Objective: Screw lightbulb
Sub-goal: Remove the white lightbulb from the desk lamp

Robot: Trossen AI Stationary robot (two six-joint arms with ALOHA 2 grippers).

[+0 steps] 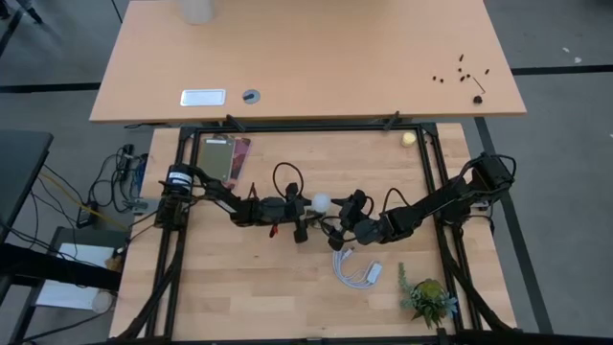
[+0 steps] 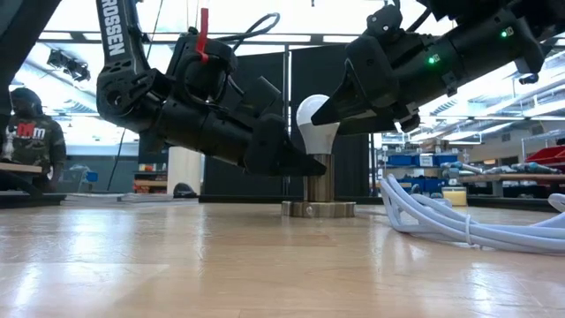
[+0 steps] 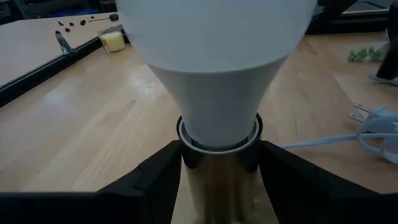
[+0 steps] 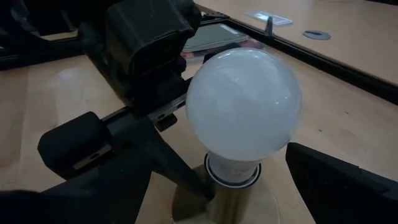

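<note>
While the lightbulb (image 1: pixel 322 202) stands upright in its brass socket (image 2: pixel 319 189) near table centre, my left gripper (image 3: pixel 217 165) straddles that socket just under the bulb's neck from 9 o'clock, fingers spread either side; I cannot tell if they touch. My right gripper (image 4: pixel 205 180) waits spread wide around the bulb from 3 o'clock. Frosted globe looks light, slick and fragile: I'd hold gently at its widest part.

The wooden table (image 1: pixel 239 287) carries a metal socket base (image 2: pixel 319 208) near its centre. A coiled white cable (image 1: pixel 356 272) lies at about five o'clock from it, a small plant (image 1: pixel 428 299) farther that way, and a booklet (image 1: pixel 222 156) at ten o'clock.
</note>
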